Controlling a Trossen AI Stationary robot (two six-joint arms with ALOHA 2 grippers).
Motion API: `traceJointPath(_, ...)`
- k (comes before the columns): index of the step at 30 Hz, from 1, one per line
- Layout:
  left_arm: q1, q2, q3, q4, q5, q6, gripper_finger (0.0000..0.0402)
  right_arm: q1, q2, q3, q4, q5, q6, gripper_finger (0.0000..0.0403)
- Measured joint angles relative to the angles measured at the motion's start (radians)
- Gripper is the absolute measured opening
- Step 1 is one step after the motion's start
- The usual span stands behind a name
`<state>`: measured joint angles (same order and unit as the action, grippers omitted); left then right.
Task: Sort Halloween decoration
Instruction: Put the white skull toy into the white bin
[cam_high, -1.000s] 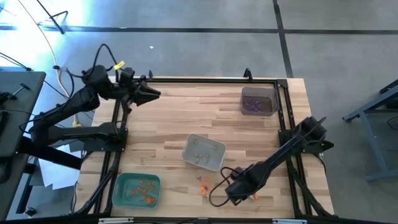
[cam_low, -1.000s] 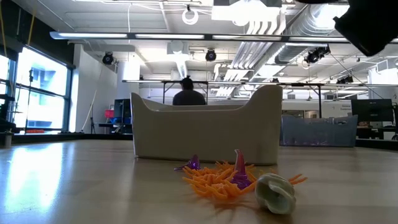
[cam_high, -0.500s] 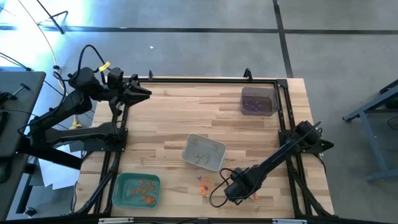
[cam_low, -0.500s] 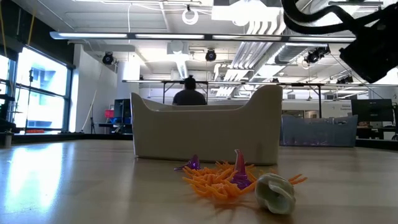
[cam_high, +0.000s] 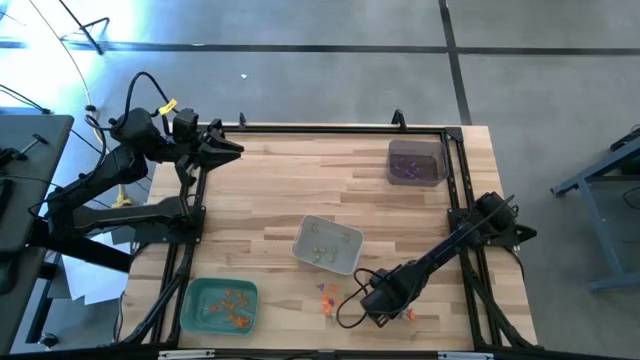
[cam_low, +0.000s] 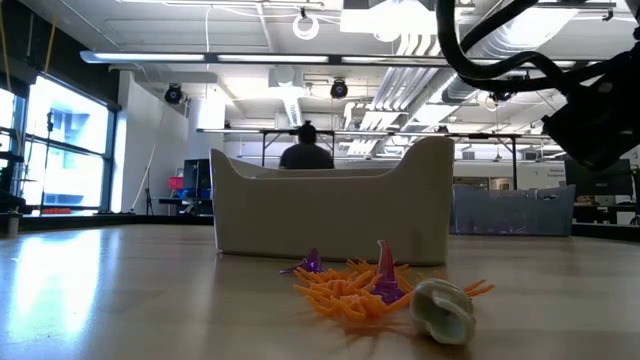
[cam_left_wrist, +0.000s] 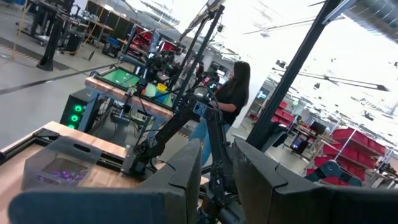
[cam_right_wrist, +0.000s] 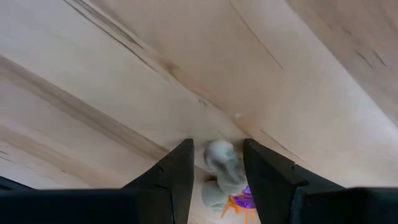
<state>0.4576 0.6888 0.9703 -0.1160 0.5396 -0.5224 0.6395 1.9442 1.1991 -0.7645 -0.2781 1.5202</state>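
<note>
Over the loose pile at table's 6 o'clock — right gripper (cam_right_wrist: 214, 171), fingers apart, straddles a pale skull trinket (cam_right_wrist: 222, 163). Pick step in hand; next, judged: descend and close. Left gripper (cam_high: 238, 148) idles at 10 o'clock, fingers slightly apart, empty.

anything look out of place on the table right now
Yes: a small heap of orange, purple and whitish trinkets lies loose on the wood near the front edge, outside the trays. The right gripper, open, hangs over one whitish piece.

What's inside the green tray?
The green tray at the table's near left corner holds a scatter of small orange trinkets. They are too tiny to make out their shapes, or whether more lie underneath.
</note>
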Motion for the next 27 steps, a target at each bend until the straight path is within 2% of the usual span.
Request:
traceJointPath(7,0.0,0.0,0.0,0.0,-0.001,0.001,0.0076,-0.012,0.003,-0.002,-0.023,-0.018,-0.043,0.0122)
traceJointPath(15,0.0,0.0,0.0,0.0,-0.002,0.002,0.0076,-0.012,0.003,-0.004,-0.029,-0.024,-0.06,0.004)
traceJointPath(20,0.0,0.0,0.0,0.0,-0.022,0.003,0.0076,-0.012,0.005,-0.004,-0.029,-0.027,-0.063,0.0006)
traceJointPath(27,0.0,0.0,0.0,0.0,-0.055,0.003,0.0076,-0.012,0.006,-0.005,-0.029,-0.027,-0.063,0.0003)
